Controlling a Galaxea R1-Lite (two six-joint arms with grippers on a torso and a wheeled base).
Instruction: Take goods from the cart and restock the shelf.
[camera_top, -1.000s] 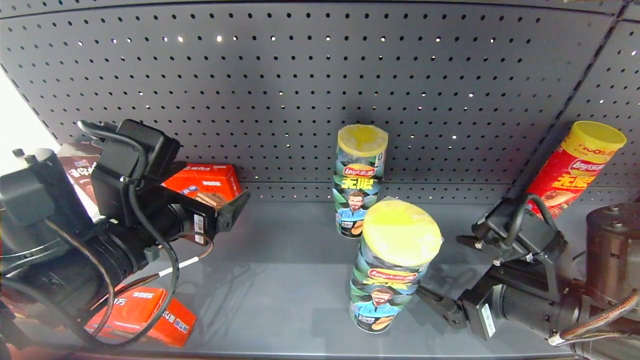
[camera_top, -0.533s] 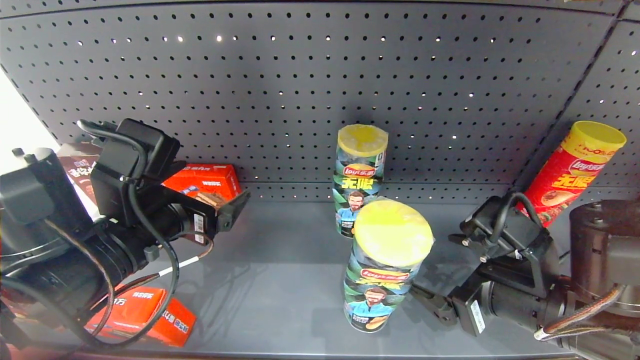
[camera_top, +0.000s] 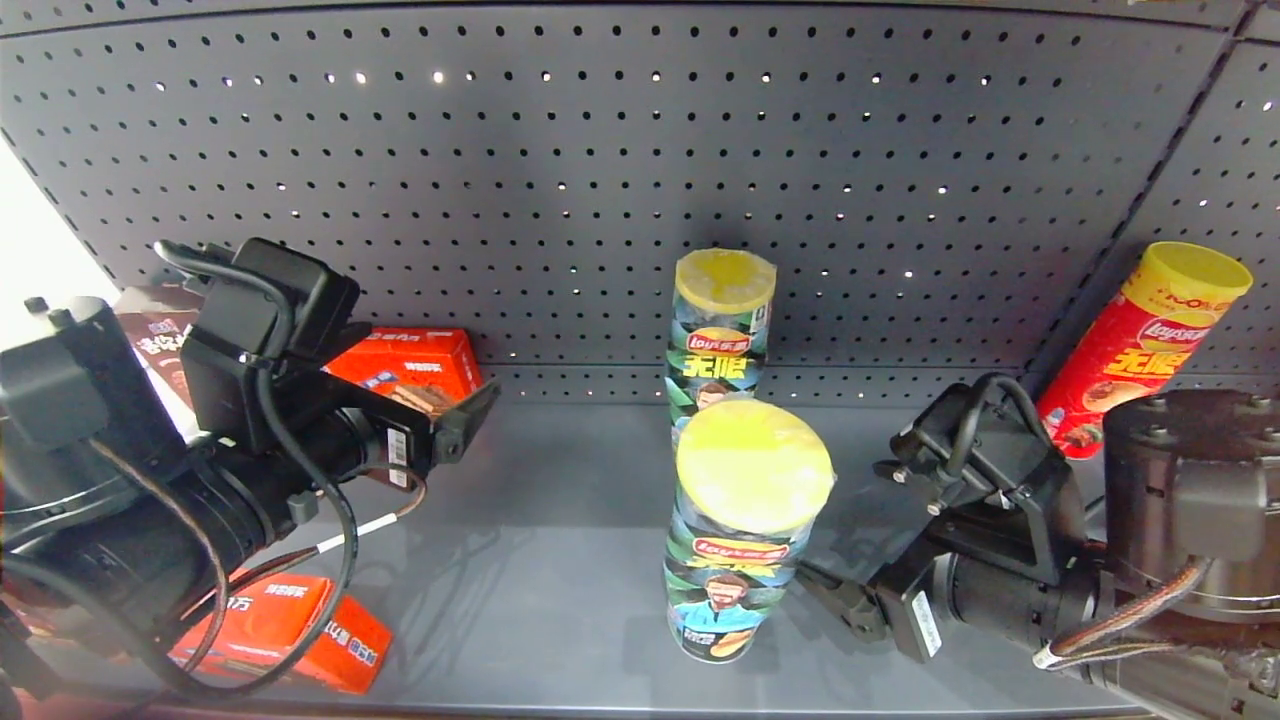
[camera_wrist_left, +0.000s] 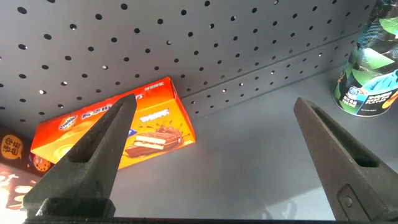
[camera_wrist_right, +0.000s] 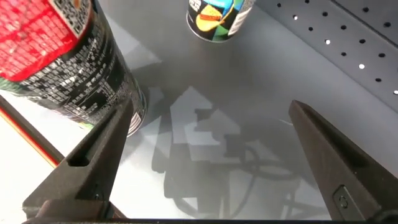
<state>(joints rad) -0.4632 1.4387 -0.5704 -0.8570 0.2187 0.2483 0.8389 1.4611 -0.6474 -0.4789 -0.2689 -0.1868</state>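
A green chips can with a yellow lid (camera_top: 745, 530) stands upright at the shelf's front middle. A second green can (camera_top: 720, 340) stands behind it at the pegboard. My right gripper (camera_top: 840, 600) is low on the shelf just right of the front can, open. In the right wrist view, the near can (camera_wrist_right: 62, 56) stands against one finger of the right gripper (camera_wrist_right: 210, 109), outside the jaws, and the far can (camera_wrist_right: 221, 15) lies beyond. My left gripper (camera_top: 465, 415) hangs open at the left, by an orange box (camera_top: 415, 365). The left gripper (camera_wrist_left: 214, 102) is bare.
A red chips can (camera_top: 1140, 350) leans at the back right. A second orange box (camera_top: 290, 630) lies at the front left, and a brown pack (camera_top: 160, 330) at the far left. The grey shelf (camera_top: 560, 560) has bare room between the boxes and the cans.
My right gripper has moved left along the shelf, and the front green can has slid left with it, now standing in line before the back can. The left arm has kept still.
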